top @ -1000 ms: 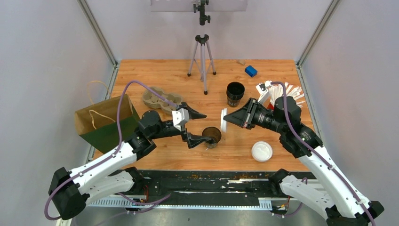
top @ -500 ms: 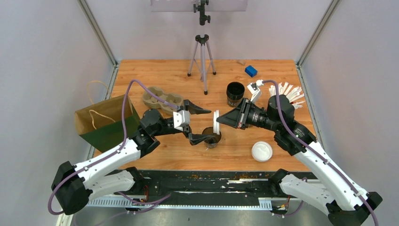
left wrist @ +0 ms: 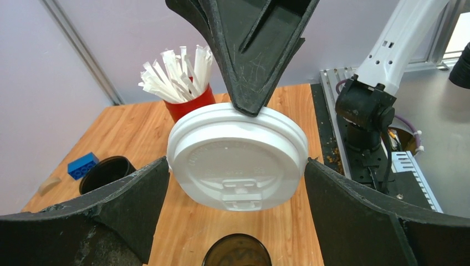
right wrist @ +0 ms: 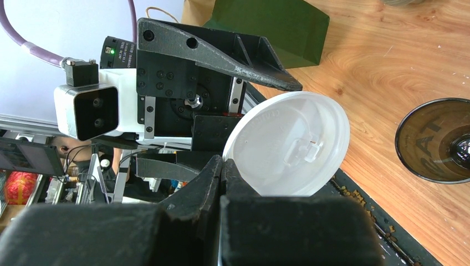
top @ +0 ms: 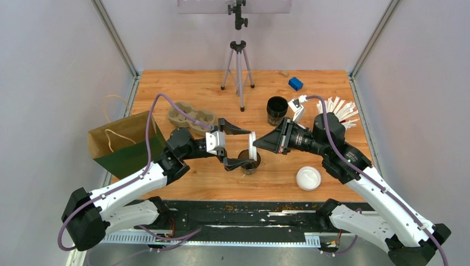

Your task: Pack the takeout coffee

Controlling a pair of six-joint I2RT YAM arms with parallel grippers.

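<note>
Right gripper [right wrist: 223,166] clamps 1 white lid [left wrist: 238,163] by its rim between the spread jaws of the left gripper [top: 244,147], above the lidless cup [left wrist: 237,252]: apparently a handover.

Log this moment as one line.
right tool: shut on white lid, held on edge | left tool: open, flanking lid | cup: uncovered, on table

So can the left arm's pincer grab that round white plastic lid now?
Probably yes. The round white plastic lid hangs right between the left pincer's open fingers, nothing between them. The right pincer pinches only one edge.
</note>
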